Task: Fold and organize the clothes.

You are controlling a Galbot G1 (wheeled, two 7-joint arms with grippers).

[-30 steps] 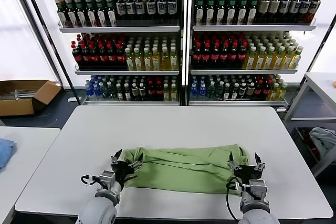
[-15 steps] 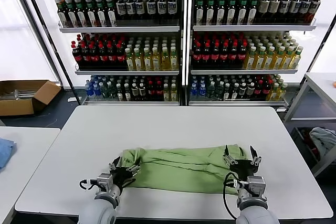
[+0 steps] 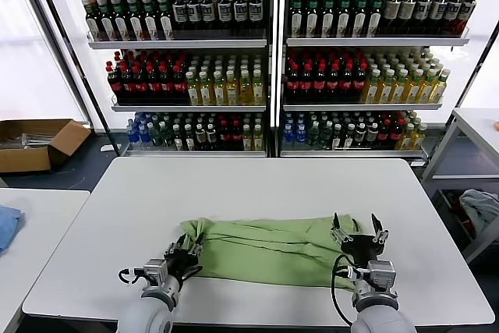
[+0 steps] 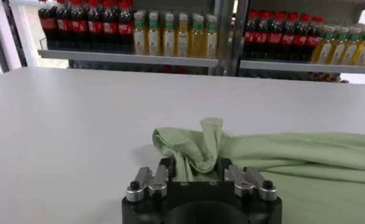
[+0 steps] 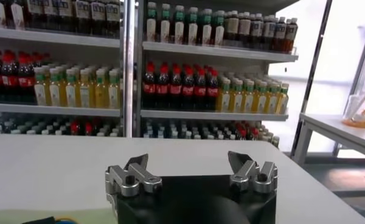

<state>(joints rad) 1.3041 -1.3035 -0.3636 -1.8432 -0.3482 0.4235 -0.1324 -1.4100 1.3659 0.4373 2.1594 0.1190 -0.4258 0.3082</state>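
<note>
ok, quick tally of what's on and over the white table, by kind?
Light green shirt: 1
Pincers: 2, the left pincer closing on the shirt's bunched end, the right pincer open over the other end
White table: 1
Total: 4

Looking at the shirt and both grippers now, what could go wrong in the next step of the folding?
1. The left gripper pinches only a bunched corner of the green shirt; the cloth may slip out when lifted.
2. The right gripper hovers with jaws open over the other end of the shirt, holding nothing. If only the left lifts, the fold may come out skewed.
3. The shirt lies near the front edge of the table; pulling it could drag it off.
</note>
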